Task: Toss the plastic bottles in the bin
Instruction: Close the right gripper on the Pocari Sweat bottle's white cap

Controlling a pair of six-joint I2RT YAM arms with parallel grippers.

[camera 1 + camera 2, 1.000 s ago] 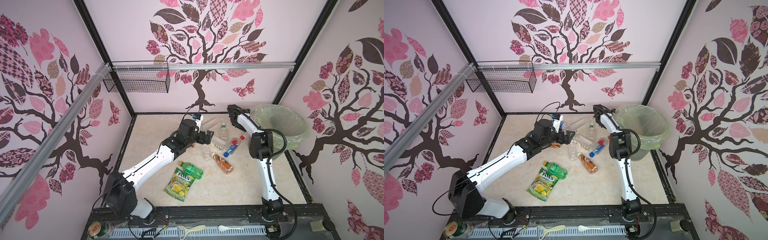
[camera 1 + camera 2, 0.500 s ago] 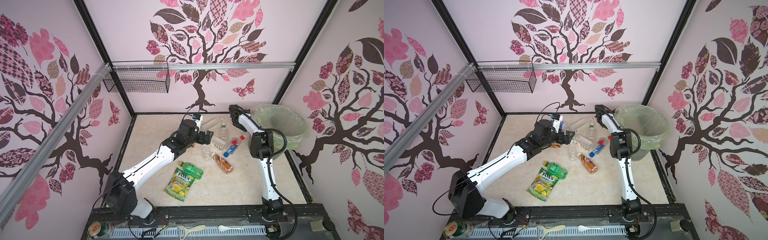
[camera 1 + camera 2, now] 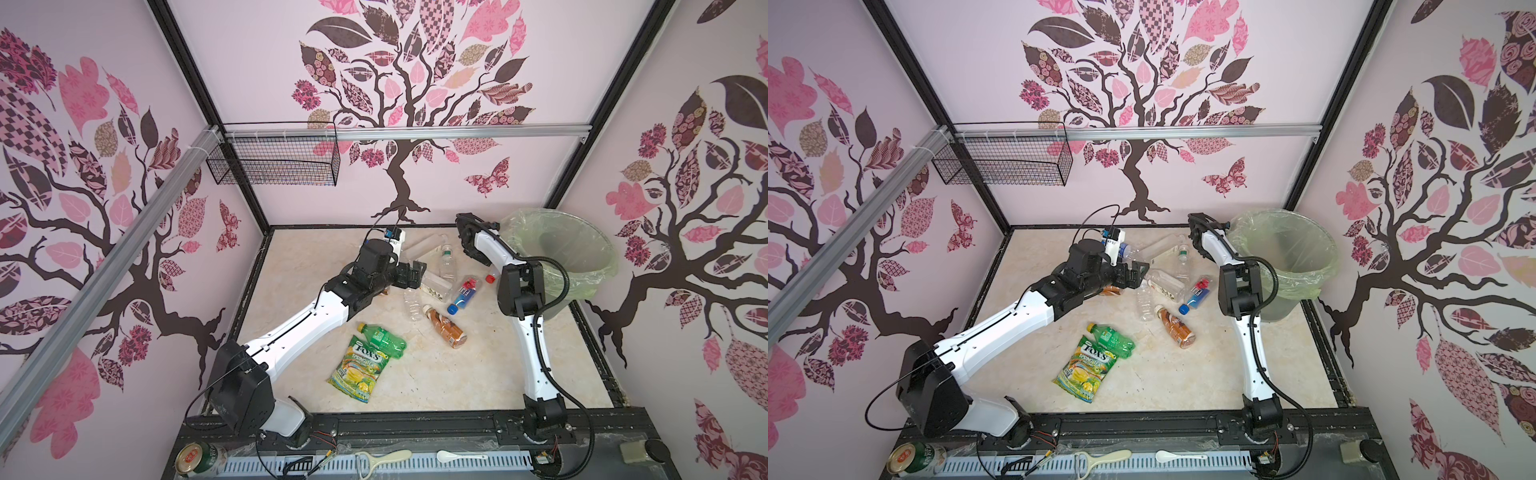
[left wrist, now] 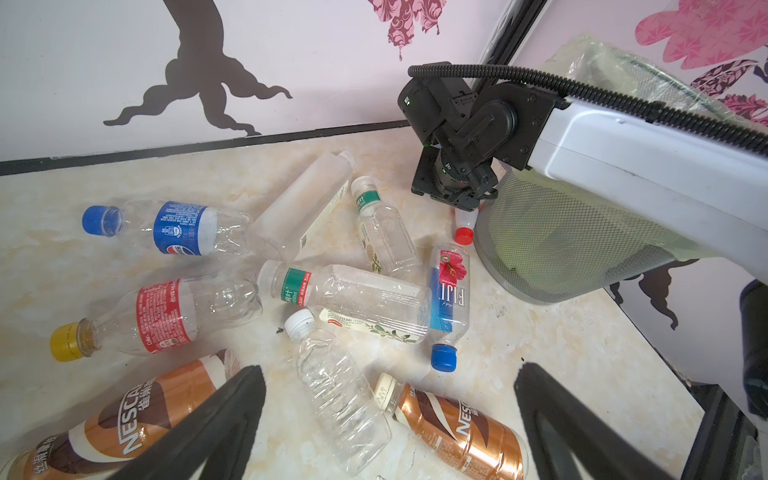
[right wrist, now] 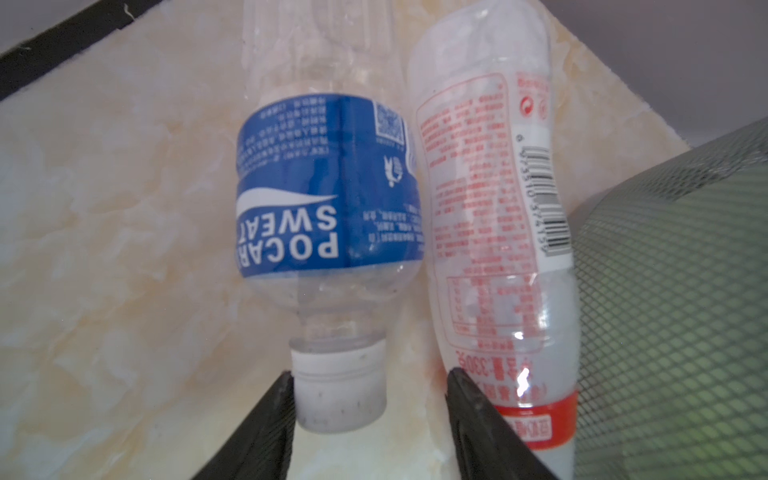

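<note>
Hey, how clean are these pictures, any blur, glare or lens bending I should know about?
In both top views, wide-angle bending: the black frame posts splay outward; light even, shadows faint. Left wrist view: sharp, with a sheen on a brown Nescafe bottle. Right wrist view: softer, the Pocari Sweat bottle slightly blurred, one bright glare spot on the red-capped bottle.

Bottles (image 3: 463, 293) clutter the table's (image 3: 457, 386) far middle; the bin (image 3: 590, 282) fills the far right corner; the near right stretch lies bare.

Bright, even light; soft shadows; edges bend; right wrist view softly blurred.
</note>
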